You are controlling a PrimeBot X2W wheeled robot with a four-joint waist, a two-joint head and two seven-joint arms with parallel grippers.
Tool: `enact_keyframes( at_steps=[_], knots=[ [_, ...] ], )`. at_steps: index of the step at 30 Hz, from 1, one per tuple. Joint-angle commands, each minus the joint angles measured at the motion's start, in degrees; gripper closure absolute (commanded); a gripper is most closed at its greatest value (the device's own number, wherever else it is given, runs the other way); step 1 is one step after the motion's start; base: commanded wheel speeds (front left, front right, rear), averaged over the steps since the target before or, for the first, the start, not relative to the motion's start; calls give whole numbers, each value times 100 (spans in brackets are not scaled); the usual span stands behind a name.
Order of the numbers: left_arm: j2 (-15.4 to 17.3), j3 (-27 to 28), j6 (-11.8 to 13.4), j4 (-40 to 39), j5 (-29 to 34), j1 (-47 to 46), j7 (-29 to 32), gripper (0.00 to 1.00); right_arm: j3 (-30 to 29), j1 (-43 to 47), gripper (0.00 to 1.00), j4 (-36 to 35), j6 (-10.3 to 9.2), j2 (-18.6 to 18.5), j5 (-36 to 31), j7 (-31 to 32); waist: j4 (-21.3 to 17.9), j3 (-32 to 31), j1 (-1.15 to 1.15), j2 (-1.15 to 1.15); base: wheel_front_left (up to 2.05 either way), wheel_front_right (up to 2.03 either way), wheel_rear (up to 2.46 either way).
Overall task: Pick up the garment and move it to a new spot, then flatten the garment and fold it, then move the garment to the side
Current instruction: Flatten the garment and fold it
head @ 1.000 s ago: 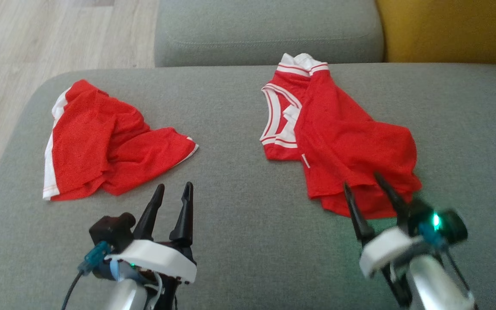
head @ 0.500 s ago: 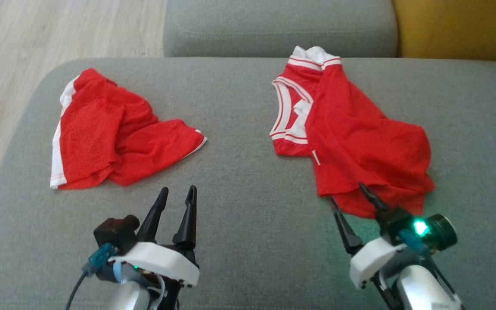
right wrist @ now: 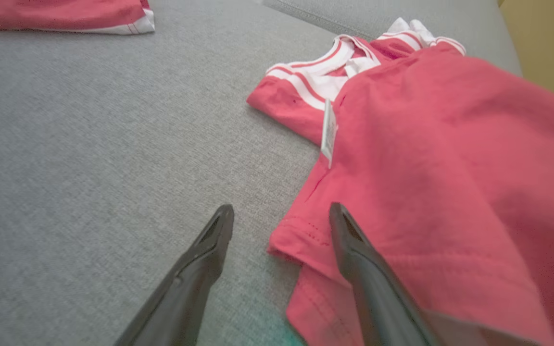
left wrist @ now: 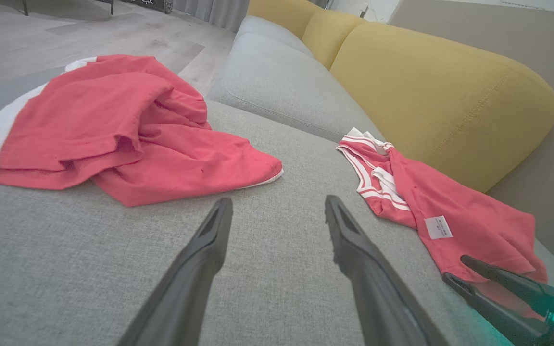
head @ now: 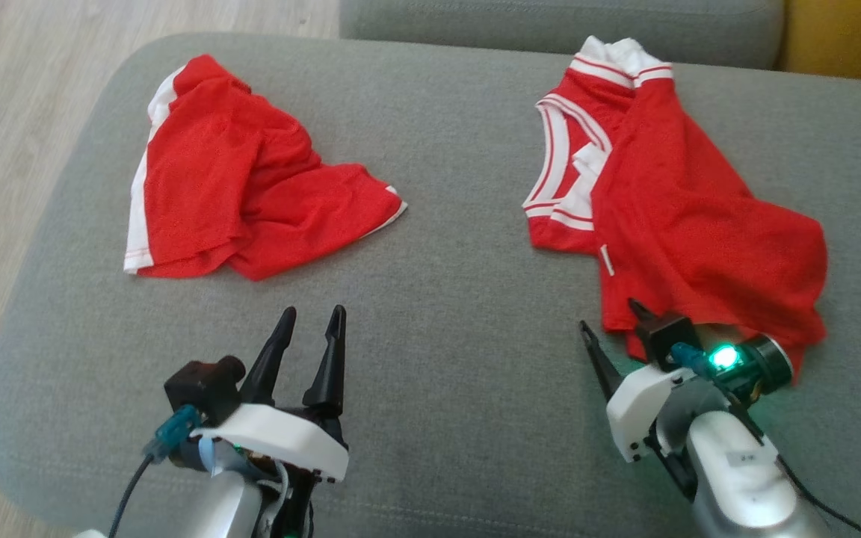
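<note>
Across the head view we see a wide grey sofa seat (head: pixel 445 299) with rounded corners. A second grey cushion (head: pixel 550 19) lies behind it, a mustard-yellow backrest (left wrist: pixel 431 96) rises on the right, and pale wooden floor (head: pixel 12 112) shows on the left.

On the right part of the seat lies the red sleeveless jersey (head: pixel 692 217). It is rumpled rather than flat. Its white-and-red striped neck and armhole trim is turned toward the far edge and the middle of the seat, and its plain red body spreads toward us and to the right. Well apart from it, on the left part of the seat, we find a pair of red shorts (head: pixel 236 194) with a white side stripe, also crumpled, one leg pointing toward the middle.

Our left end effector (head: pixel 314 312) is above bare grey fabric near the front of the seat, short of the shorts, its two dark fingers spread and nothing between them. Our right end effector (head: pixel 610 315) is at the near hem of the jersey, its fingers likewise apart. In the right wrist view one finger is over bare upholstery and the other over the red hem, with the hem's corner in the gap. We cannot tell whether either finger touches the cloth.

A small white label (right wrist: pixel 328 129) sticks out from the jersey's side seam.
</note>
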Motion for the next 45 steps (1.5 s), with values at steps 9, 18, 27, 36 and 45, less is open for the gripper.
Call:
enact_keyframes(
  at_steps=[9,18,27,36,45],
  knots=[
    [19,162,-54,-183,3,-352,-35,0,17,-464,93,439,-5,38,22,90,121,192,0,0,0,0,0],
    [19,183,-54,-118,28,-317,-35,0,250,-564,100,352,-5,38,381,-254,-58,20,0,0,0,0,0],
    [19,121,5,-131,7,-115,-35,0,-549,-703,100,-1268,-5,-381,813,146,-326,-330,0,0,0,0,0],
    [19,35,-36,-187,-14,-210,-35,0,-1489,-1359,100,-2023,-5,-2168,720,1335,-224,-115,0,0,0,0,0],
    [19,61,-117,-145,37,-401,-35,0,-1686,-2116,100,-1368,-5,-3147,452,1580,21,279,0,0,0,0,0]
  ],
)
